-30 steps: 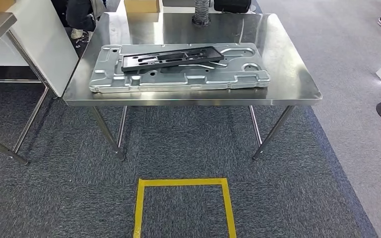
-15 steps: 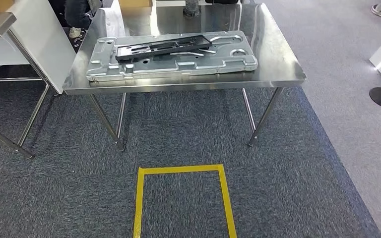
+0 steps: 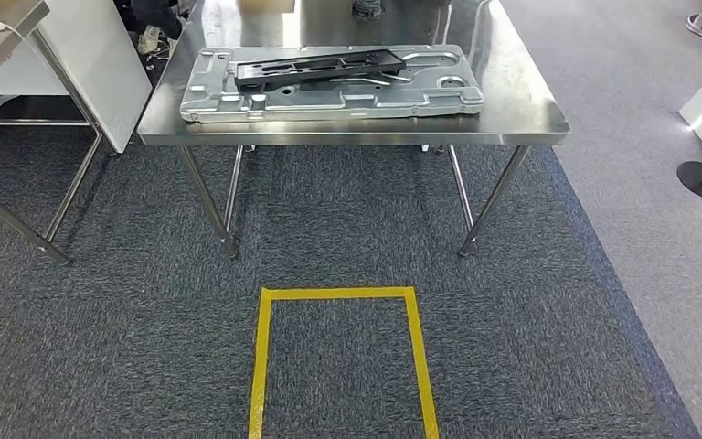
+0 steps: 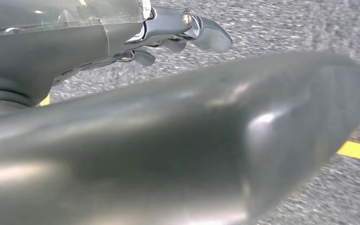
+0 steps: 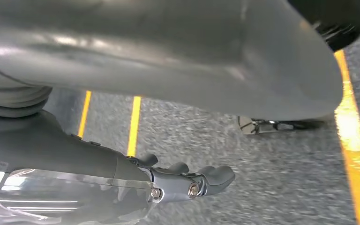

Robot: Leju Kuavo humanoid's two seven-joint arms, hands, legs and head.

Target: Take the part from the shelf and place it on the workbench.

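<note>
Standing back from a steel workbench, the humanoid looks down across grey carpet at the black part (image 3: 318, 67), a long flat slotted frame lying on top of a large silver stamped panel (image 3: 329, 96). The panel spans most of the tabletop (image 3: 521, 110) lengthwise and sits close to its near edge; the part rests along the panel's far half, running from near the left end toward the right. A yellow taped rectangle (image 3: 340, 294) marks the floor in front of the workbench, between it and the robot.

Both arms hang at the robot's sides. The left hand (image 4: 178, 35) shows over the carpet with fingers loosely curled and nothing between them; the right hand (image 5: 187, 180) does likewise, empty, fingers slightly bent and apart, above yellow floor tape.

By its look, the part is a rigid moulded or pressed piece, probably light for its length and stiff enough not to sag, though its smooth dark surface could slip. A hold on the long rails near the middle, or one hand toward each end, seems the safest grasp. With the part lying on the workbench, the task appears yet to start.

No shelf can be made out. The tabletop's far edge is cut off, as are objects standing there and a person's dark clothing at the far left corner. Whether the part touches the panel along its full length cannot be told.
</note>
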